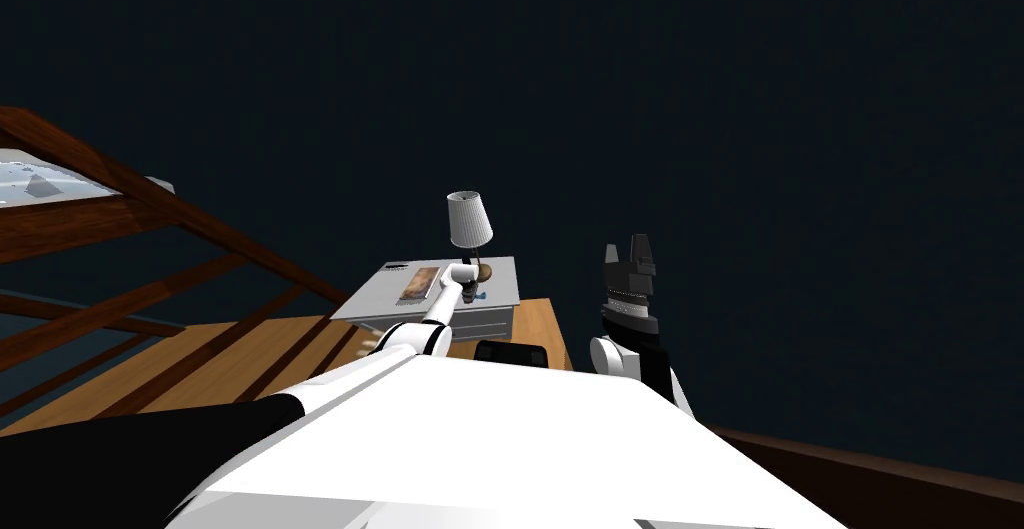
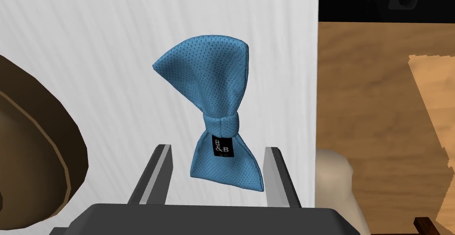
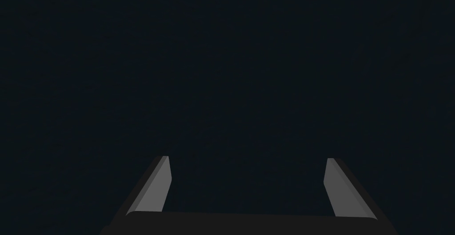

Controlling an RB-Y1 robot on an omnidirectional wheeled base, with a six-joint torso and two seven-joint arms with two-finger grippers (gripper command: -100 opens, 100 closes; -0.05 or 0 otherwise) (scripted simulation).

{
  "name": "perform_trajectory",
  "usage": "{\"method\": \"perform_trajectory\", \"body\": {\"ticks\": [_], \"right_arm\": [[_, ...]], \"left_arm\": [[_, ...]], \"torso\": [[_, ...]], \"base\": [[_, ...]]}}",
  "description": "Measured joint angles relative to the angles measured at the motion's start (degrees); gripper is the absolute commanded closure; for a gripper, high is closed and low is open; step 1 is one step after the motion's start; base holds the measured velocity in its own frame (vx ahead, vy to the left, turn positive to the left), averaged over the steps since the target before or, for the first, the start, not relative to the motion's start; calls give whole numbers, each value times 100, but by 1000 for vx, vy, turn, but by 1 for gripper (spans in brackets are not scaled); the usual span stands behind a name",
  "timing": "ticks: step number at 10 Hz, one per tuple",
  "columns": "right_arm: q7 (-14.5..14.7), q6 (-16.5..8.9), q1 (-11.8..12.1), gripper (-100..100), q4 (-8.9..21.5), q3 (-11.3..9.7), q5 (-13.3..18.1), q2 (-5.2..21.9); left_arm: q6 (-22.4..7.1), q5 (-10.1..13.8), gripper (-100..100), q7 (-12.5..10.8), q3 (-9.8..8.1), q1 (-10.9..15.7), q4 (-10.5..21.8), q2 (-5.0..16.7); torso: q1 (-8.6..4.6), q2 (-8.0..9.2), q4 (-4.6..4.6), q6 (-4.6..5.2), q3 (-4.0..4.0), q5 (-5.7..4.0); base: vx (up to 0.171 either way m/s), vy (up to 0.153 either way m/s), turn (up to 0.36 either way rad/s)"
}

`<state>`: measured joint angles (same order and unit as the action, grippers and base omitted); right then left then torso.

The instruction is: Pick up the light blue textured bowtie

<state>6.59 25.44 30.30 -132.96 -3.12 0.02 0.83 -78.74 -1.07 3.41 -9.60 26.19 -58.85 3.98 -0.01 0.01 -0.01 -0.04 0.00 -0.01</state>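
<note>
The light blue dotted bowtie (image 2: pixel 209 90) with a small black label lies on the white top of a nightstand (image 2: pixel 111 32). My left gripper (image 2: pixel 217 148) reaches down over it, fingers straddling the bowtie's nearer lobe. They stand narrower than fully open; one finger (image 2: pixel 275 174) touches the lobe's edge, and a gap shows at the other finger. In the head view the left gripper (image 1: pixel 468 288) is at the nightstand's near right corner, beside the lamp base. My right gripper (image 1: pixel 628 250) is raised to the right, open and empty (image 3: pixel 247 157).
A lamp (image 1: pixel 468 219) with a white shade stands on the nightstand (image 1: pixel 370 303); its brown round base (image 2: pixel 35 157) is right next to the bowtie. A flat book (image 1: pixel 418 285) lies on the top. A wooden bed frame (image 1: pixel 150 213) runs at the left, over a wooden floor (image 2: pixel 377 90).
</note>
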Motion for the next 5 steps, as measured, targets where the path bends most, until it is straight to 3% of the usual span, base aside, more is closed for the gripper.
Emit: {"method": "perform_trajectory", "body": {"ticks": [3, 4, 5], "right_arm": [[0, 0, 0, 0, 0, 0, 0, 0], [0, 0, 0, 0, 0, 0, 0, 0], [0, 0, 0, 0, 0, 0, 0, 0]], "left_arm": [[-2, 0, 100, 2, 1, 2, -1, -1], [-2, 0, 0, 1, 1, 2, -1, -1], [-2, 0, 100, 1, 1, 2, -1, -1]], "torso": [[3, -7, -3, 0, -5, 2], [4, -7, -3, 0, -5, 2], [4, -7, -3, 0, -5, 2]], "base": [[0, 0, 0], [0, 0, 0], [-21, 1, 5]]}}
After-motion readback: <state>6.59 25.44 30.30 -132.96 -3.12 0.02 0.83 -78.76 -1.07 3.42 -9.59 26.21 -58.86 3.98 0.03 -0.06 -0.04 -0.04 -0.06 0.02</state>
